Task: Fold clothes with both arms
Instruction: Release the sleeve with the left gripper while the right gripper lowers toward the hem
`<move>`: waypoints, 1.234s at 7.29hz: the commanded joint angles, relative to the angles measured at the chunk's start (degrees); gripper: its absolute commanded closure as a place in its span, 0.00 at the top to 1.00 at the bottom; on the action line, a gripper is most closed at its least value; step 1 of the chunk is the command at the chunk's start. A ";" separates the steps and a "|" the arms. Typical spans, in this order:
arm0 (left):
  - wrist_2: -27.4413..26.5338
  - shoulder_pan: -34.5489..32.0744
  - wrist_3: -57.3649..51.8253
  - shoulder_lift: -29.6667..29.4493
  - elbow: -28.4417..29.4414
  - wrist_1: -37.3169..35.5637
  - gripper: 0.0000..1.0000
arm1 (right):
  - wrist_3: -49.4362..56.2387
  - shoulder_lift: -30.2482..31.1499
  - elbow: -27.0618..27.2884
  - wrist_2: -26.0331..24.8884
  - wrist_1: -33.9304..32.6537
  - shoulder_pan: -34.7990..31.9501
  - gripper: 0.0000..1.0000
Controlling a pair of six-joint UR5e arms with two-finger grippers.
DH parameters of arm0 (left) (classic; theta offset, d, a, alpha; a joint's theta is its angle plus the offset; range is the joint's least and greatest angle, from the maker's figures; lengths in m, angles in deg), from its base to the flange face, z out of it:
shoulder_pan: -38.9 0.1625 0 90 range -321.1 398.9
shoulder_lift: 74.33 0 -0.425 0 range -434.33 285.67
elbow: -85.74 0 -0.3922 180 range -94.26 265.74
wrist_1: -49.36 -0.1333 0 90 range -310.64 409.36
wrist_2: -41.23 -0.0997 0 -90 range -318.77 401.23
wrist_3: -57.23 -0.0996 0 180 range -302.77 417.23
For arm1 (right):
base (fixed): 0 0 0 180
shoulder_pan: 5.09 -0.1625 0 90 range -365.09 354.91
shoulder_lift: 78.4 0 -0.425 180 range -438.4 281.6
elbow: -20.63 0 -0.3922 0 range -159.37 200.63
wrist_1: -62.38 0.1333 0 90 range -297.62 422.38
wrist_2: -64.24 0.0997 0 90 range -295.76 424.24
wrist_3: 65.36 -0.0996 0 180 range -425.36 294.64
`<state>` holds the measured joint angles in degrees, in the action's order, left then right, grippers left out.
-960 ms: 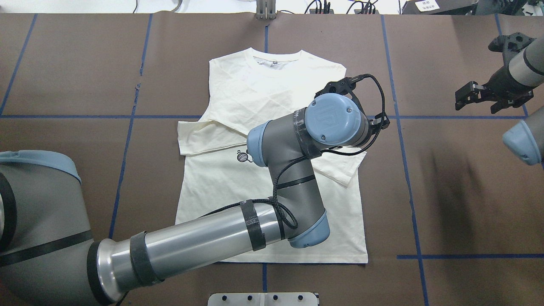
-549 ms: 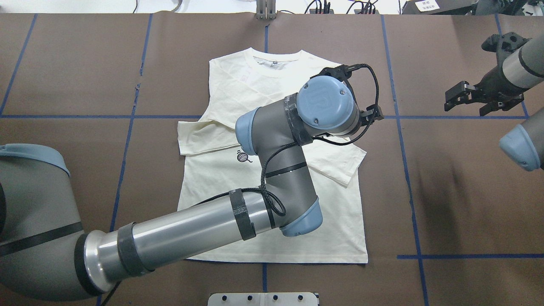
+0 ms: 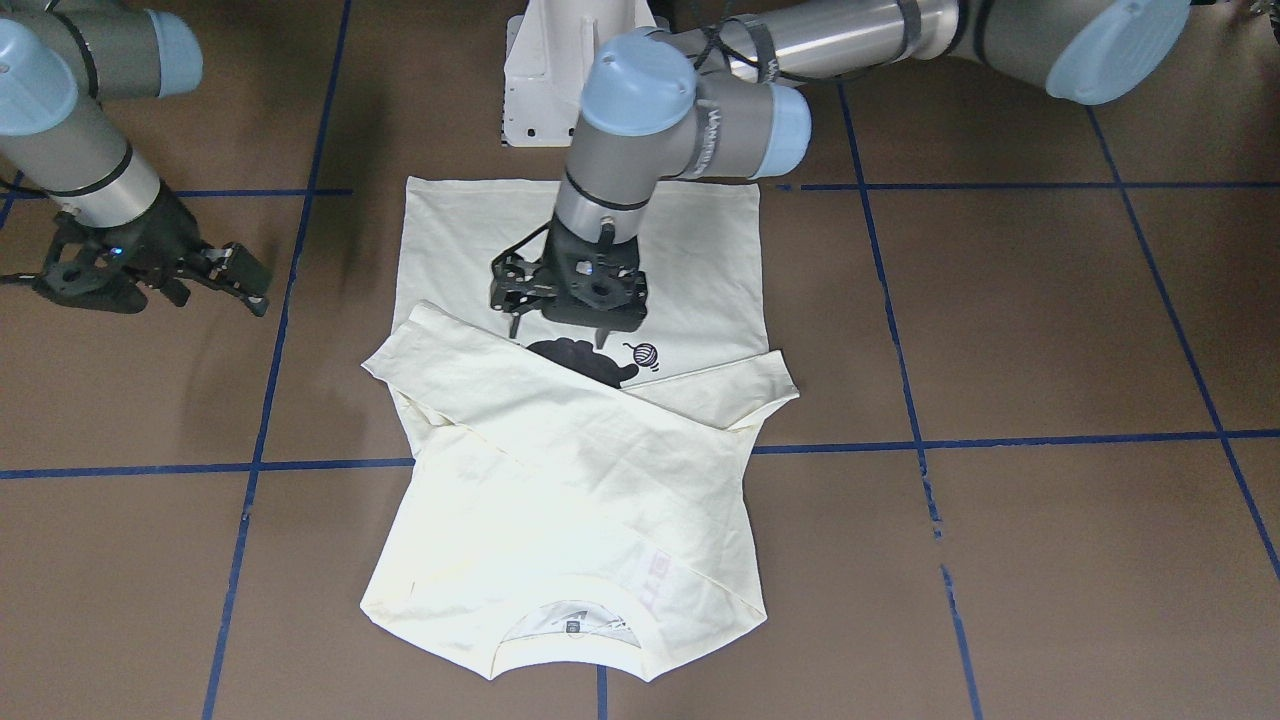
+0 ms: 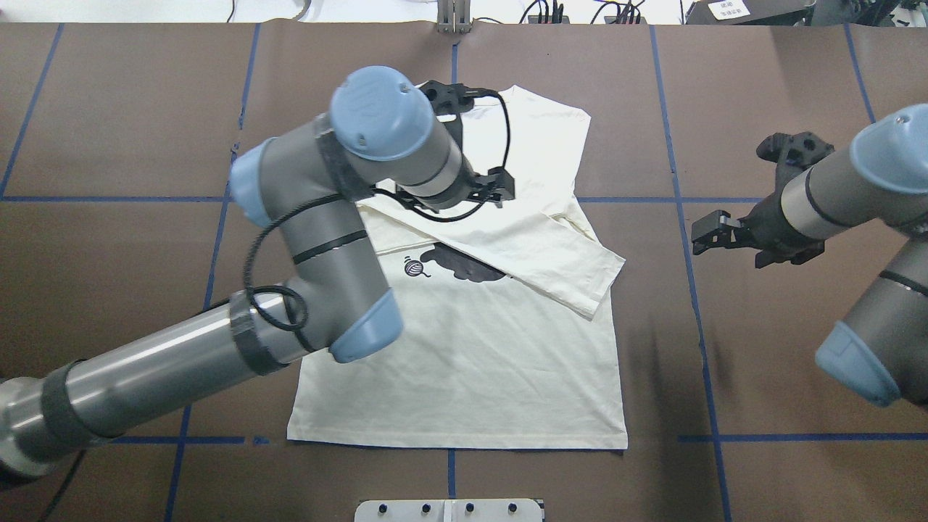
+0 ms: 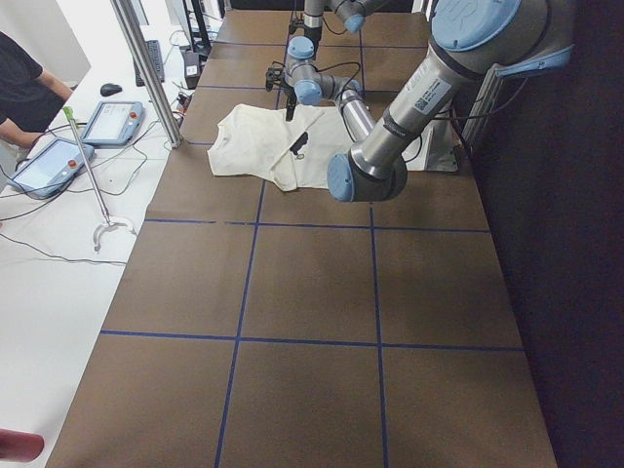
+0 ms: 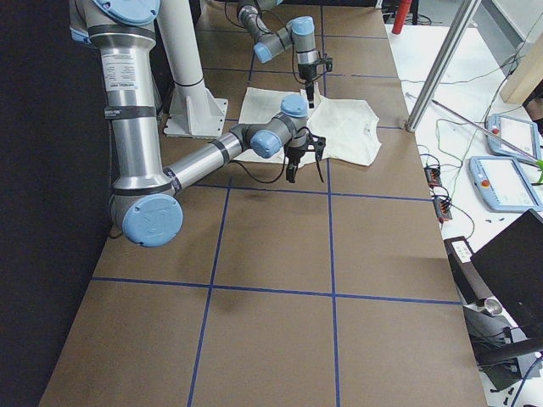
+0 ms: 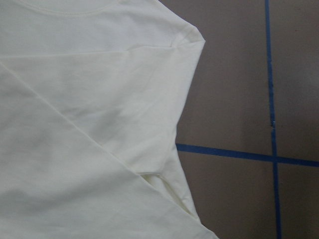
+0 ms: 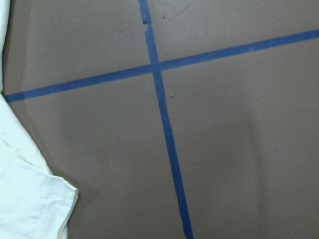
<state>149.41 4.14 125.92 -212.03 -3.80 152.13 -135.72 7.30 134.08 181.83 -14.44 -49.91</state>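
Now sleeves (image 3: 480, 390) lie crossed on shirt (image 3: 700, 260); my left gripper (image 3: 557, 333) and right gripper (image 4: 732, 245) spread, empty. Next: pinch hem (image 4: 464, 435) corners.

A brown table top (image 4: 761, 348) lay under the left gripper (image 3: 557, 330) and the right gripper (image 4: 725, 245). Blue tape lines (image 4: 797, 438) cut it into big squares. Two of them made a blue cross (image 8: 155, 64) just below the right gripper. A white pedestal (image 3: 545, 80) stood behind the left gripper, on the robot's side. Far past both grippers, off the table, lay a tablet (image 5: 112, 122) and a second tablet (image 5: 47, 166), near a shiny pole (image 5: 146, 68). A person in a black shirt (image 5: 24, 78) was beside them. Black cables (image 4: 551, 11) lay at the table's far edge.
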 commanded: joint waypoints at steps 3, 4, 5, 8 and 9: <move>1.33 -2.77 -13.67 17.61 -21.53 -10.92 1.00 | -24.51 4.64 6.77 -20.06 7.38 25.41 1.00; 1.33 -2.77 -13.76 17.99 -21.73 -10.92 1.00 | -28.39 4.56 8.26 -23.60 7.21 30.35 1.00; 1.33 -2.77 -13.76 17.91 -21.47 -10.92 1.00 | -28.60 4.56 8.45 -25.38 6.77 32.75 1.00; 1.59 -2.68 -13.76 17.82 -21.29 -10.83 1.00 | -28.34 3.34 7.23 -25.92 2.11 35.05 1.00; 1.59 -2.77 -13.76 17.91 -21.29 -10.83 1.00 | -28.34 1.50 6.27 -25.66 1.94 35.24 1.00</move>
<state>150.98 1.39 112.17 -194.19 -25.10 141.29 -164.09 10.38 141.36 155.96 -12.07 -15.18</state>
